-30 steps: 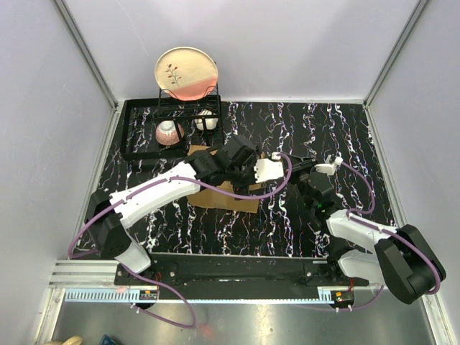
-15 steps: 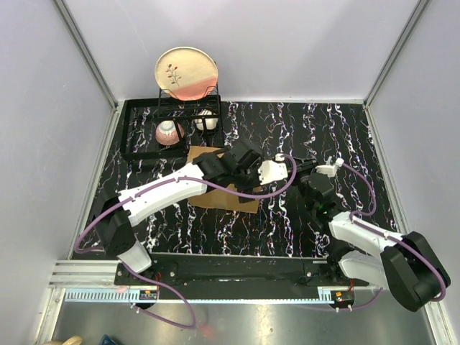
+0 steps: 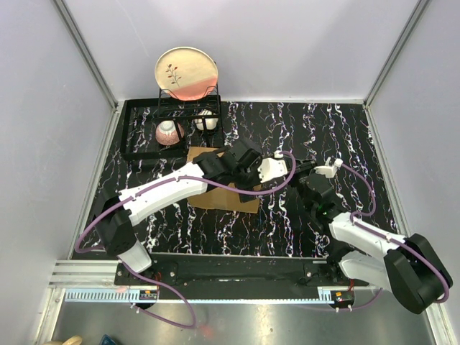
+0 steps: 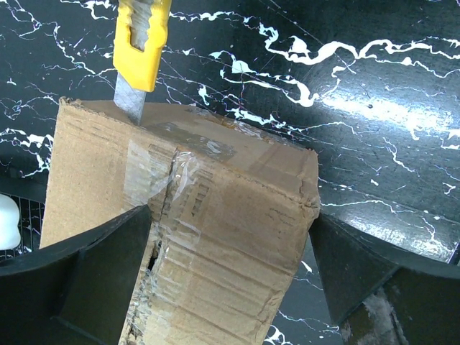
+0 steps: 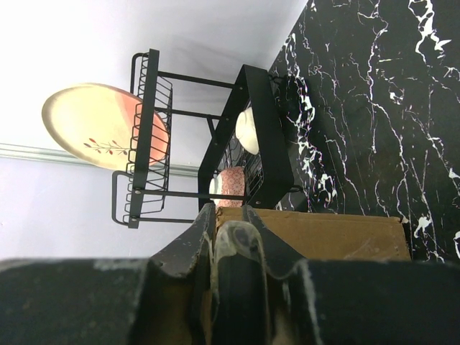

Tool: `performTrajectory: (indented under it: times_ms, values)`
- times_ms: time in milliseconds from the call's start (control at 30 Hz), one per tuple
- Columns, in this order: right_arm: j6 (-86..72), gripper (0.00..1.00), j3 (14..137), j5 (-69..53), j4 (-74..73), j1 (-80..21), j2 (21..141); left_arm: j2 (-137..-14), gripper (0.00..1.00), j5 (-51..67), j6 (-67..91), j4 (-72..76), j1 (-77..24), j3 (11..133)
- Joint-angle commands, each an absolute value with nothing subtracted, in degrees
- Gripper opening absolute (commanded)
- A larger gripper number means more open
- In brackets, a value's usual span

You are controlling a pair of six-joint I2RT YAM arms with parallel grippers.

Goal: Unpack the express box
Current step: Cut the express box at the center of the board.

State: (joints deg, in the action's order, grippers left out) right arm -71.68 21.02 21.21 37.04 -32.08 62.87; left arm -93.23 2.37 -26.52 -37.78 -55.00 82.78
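The express box is a brown taped carton lying flat on the black marble table, mostly under my left arm. In the left wrist view the box fills the middle. My left gripper is open. Its left finger lies over the box near the torn tape seam and its right finger is at the box's right edge. A yellow utility knife has its blade on the box's far top edge. My right gripper is shut on the knife; its closed fingers point at the box.
A black dish rack stands at the back left, holding a pink-and-cream plate and two bowls. The rack is just behind the box. Grey walls enclose the table on three sides.
My left gripper has shifted slightly to the right over the box. The right arm has moved a little; the box has stayed in place.
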Motion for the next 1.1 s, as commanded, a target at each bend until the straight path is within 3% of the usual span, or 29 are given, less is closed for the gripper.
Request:
performTrajectory:
  times_ms: [0,1067]
  values:
    - [-70.66,0.00,22.32,14.77,34.72,-35.77,61.09,-94.22,0.99,-3.34,-24.87,-31.82,-53.70,82.97]
    - [-73.12,0.00,19.34,18.11,25.75,-44.21,51.06,-96.59,0.99,-6.15,-22.24,-31.03,-52.47,84.90]
